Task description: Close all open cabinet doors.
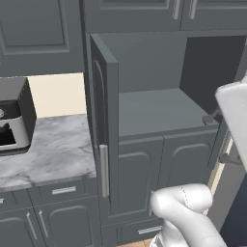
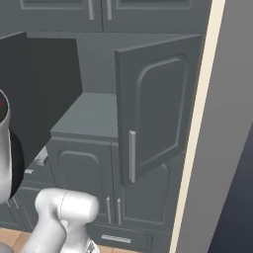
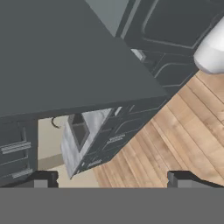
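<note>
An upper cabinet stands with both doors open. Its left door [image 1: 103,120] swings out towards me, edge on, with a silver bar handle [image 1: 103,170]; in the right base view its flat dark inner face [image 2: 39,84] shows. The right door [image 2: 158,108] hangs partly open, its arch panel and handle [image 2: 132,155] facing me. My white hand [image 1: 235,116] is in front of the left door's inner face. My gripper [image 3: 114,180] is open, with nothing between the fingertips [image 3: 41,179] and a flat dark door face [image 3: 65,57] close ahead.
A dark appliance [image 1: 12,120] sits on the marble counter [image 1: 53,149] at left. Closed lower doors [image 1: 144,178] and drawers [image 1: 62,190] lie below, with closed doors above [image 1: 140,9]. A cream wall edge [image 2: 207,123] borders the right door. Wood floor [image 3: 175,131] lies underneath.
</note>
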### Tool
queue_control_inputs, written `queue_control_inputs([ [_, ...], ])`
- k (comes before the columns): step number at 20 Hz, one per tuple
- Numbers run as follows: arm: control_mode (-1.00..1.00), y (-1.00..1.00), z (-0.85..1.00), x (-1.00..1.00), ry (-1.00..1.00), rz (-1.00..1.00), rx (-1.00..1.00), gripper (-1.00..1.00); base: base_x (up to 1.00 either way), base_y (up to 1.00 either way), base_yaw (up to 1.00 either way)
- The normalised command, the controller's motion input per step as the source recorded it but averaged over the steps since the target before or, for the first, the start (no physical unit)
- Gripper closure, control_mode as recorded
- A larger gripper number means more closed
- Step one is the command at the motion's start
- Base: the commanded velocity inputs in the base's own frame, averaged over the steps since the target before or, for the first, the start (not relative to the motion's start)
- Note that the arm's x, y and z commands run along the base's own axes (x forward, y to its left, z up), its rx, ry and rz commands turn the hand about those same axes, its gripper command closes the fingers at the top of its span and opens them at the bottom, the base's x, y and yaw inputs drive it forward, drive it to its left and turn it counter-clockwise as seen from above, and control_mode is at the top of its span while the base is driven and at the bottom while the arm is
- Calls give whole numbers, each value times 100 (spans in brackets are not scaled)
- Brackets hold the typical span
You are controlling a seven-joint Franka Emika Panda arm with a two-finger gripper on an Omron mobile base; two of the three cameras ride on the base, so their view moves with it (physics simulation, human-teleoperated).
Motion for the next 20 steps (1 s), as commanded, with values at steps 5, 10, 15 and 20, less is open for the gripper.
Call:
queue_control_inputs([
  [5,-100,56,-38,-37,0,17,0,-100,0,0,0],
  [10,-100,67,-35,-15,0,3,0,-100,0,0,0],
  [15,-100,74,-16,6,6,-3,0,-100,0,0,0],
  [20,-100,71,-6,12,16,-9,0,-100,0,0,0],
])
